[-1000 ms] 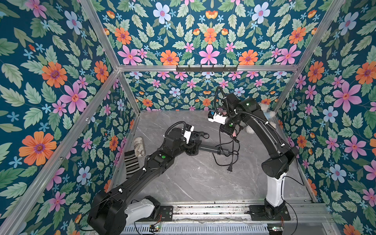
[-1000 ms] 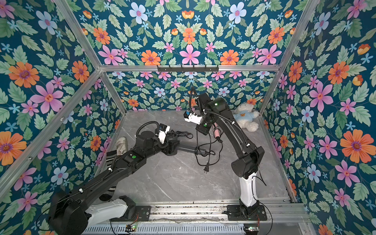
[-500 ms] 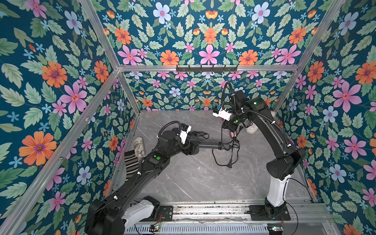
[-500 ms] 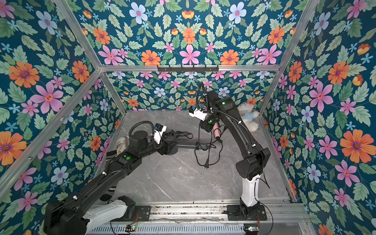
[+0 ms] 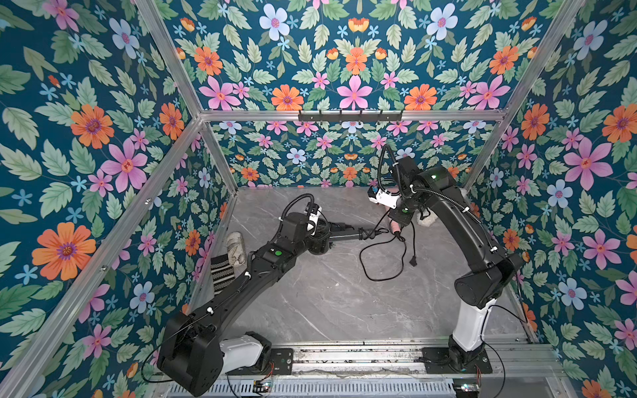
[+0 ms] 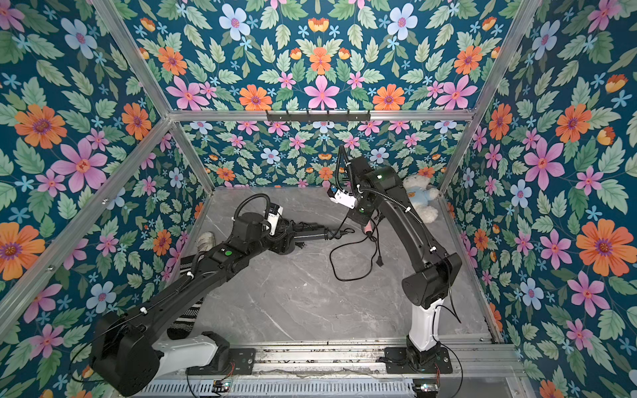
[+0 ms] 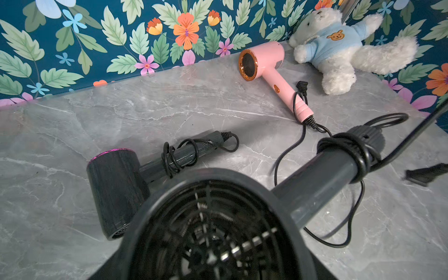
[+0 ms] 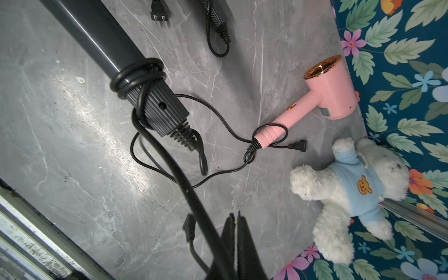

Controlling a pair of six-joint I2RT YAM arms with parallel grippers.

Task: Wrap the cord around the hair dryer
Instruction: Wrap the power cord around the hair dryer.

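The dark grey hair dryer (image 7: 322, 174) hangs off the table (image 7: 169, 101), near the pink dryer (image 7: 269, 63), its head clamped in the left gripper (image 5: 320, 230). The black cord (image 8: 138, 75) coils several times around the ribbed handle end. The right gripper (image 8: 235, 218), fingers pressed together, pinches its taut tail.

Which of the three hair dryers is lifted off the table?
The plain grey hair dryer, cord coiled near its handle end; the purple-rimmed dryer and pink dryer lie on the table.
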